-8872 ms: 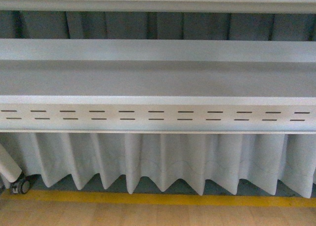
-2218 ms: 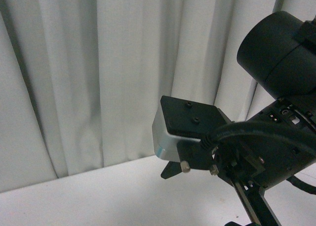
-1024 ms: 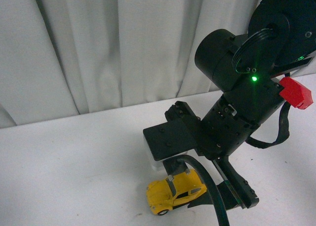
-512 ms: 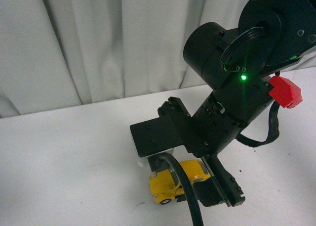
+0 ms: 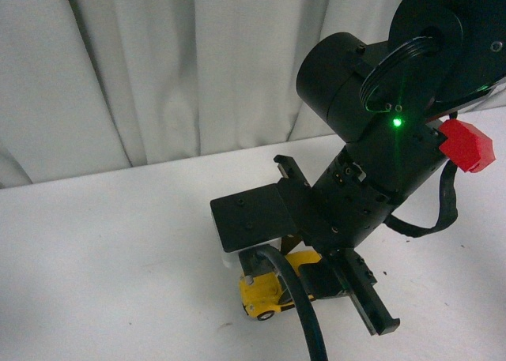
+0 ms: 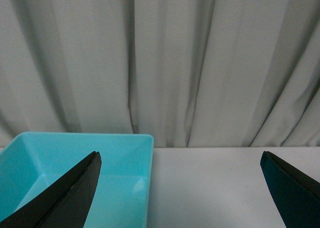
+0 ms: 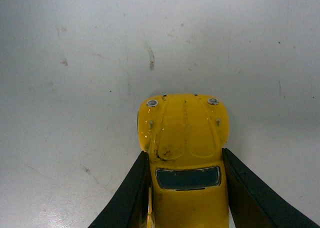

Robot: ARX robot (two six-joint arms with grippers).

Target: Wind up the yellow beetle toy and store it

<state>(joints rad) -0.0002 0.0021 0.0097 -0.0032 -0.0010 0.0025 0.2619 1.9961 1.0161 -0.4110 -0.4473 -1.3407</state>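
On white table (image 7: 75, 63), find yellow beetle toy (image 7: 184, 138) clamped at both flanks by right gripper (image 7: 184, 154); note left gripper (image 6: 180, 156) spread wide, empty. Expect slip off glossy rounded body, or skidding wheels, during wind-up drag.

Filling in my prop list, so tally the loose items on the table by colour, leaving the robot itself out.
Yellow: 1, the yellow beetle toy
Turquoise: 1, the bin
Total: 2
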